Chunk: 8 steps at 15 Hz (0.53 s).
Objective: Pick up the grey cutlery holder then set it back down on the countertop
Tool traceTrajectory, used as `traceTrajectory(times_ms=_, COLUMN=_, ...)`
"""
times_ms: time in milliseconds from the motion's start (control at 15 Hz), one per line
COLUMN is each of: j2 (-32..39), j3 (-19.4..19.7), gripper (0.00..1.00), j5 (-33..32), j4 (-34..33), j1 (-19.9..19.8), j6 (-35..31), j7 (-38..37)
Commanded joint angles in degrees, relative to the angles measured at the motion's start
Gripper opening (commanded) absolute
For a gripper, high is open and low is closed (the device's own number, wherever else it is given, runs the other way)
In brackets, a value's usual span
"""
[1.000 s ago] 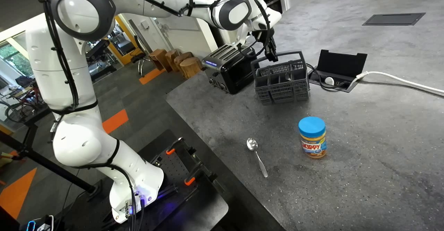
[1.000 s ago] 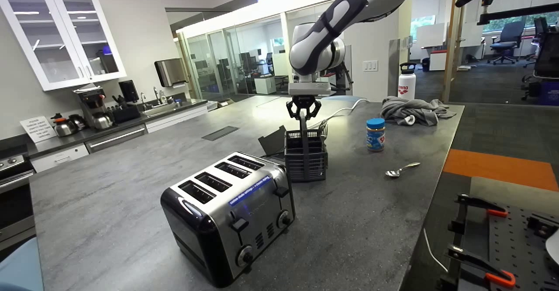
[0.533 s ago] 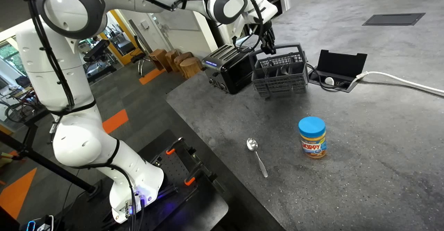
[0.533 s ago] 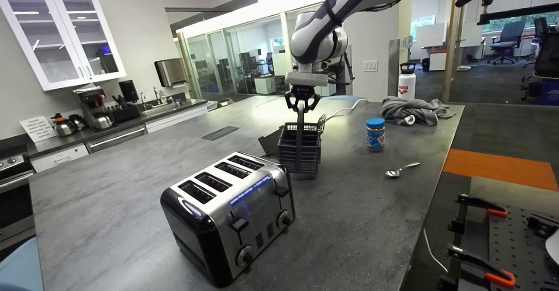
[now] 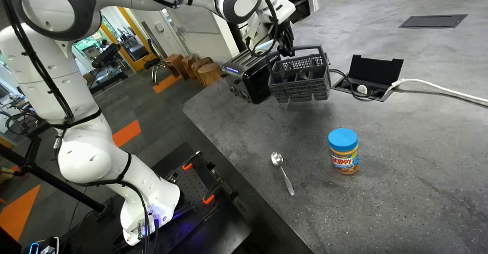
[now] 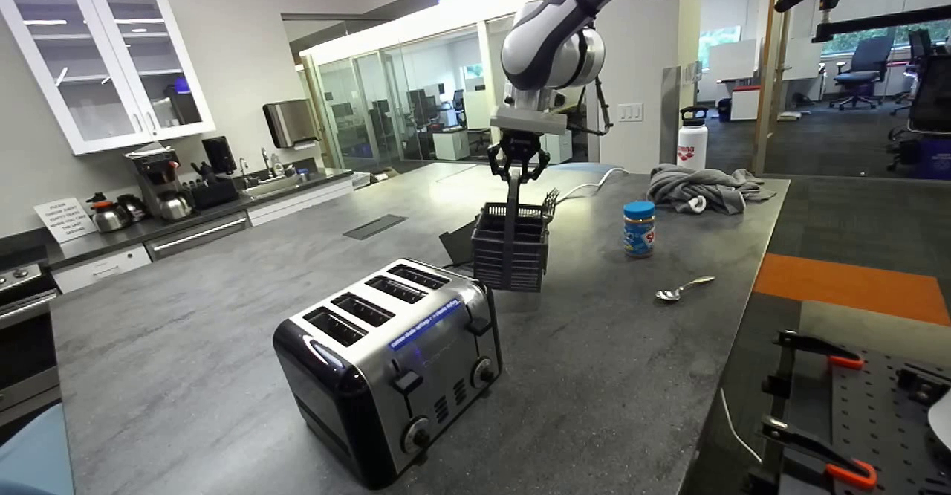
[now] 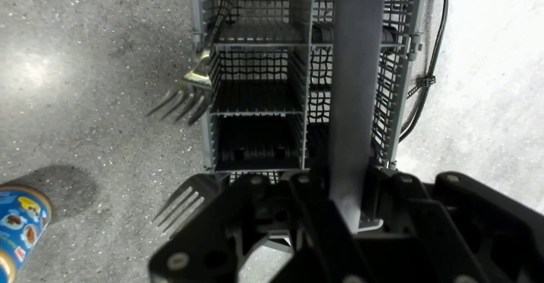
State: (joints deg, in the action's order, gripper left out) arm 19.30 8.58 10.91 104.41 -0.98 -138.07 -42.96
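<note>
The grey cutlery holder [image 5: 299, 88] hangs above the countertop [image 5: 400, 151] in both exterior views [image 6: 490, 261], with a shadow beneath it. It is slightly tilted and close to the toaster. My gripper [image 5: 288, 50] is above the holder, shut on the middle of its arched handle, as the other exterior view [image 6: 514, 174] also shows. In the wrist view the handle runs between the fingers [image 7: 346, 189], over the holder's open compartments [image 7: 304, 83]. Two forks [image 7: 197, 77] stick out of the holder's side. The fingers hide the near end of the holder.
A black and steel toaster [image 6: 386, 369] stands right beside the holder. A pop-up outlet box [image 5: 375, 67] with a white cable [image 5: 442, 86] is on its other side. A blue-lidded jar [image 5: 343, 151] and a spoon [image 5: 283, 172] lie nearer the countertop edge. A grey cloth [image 6: 706, 189] lies further off.
My gripper has risen with the holder shut in it. The holder has left the countertop and shifted a little towards the toaster. The jar, spoon and toaster have not moved.
</note>
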Motion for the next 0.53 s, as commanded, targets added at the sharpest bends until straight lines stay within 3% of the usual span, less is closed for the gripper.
traceTrajectory(times_ms=0, j2=-0.01, j3=-0.43, gripper=0.1, j5=-0.2, j4=0.0, j1=-0.45, j6=0.04, j7=-0.08)
traceTrajectory(times_ms=67, j2=-0.01, j3=-0.43, gripper=0.03, j5=-0.19, j4=0.1, j1=-0.46, j6=-0.07, j7=-0.08)
traceTrajectory(times_ms=467, j2=-2.8, j3=1.68, gripper=0.03, j5=-5.52, j4=5.27, j1=3.14, j6=-1.47, j7=-18.19)
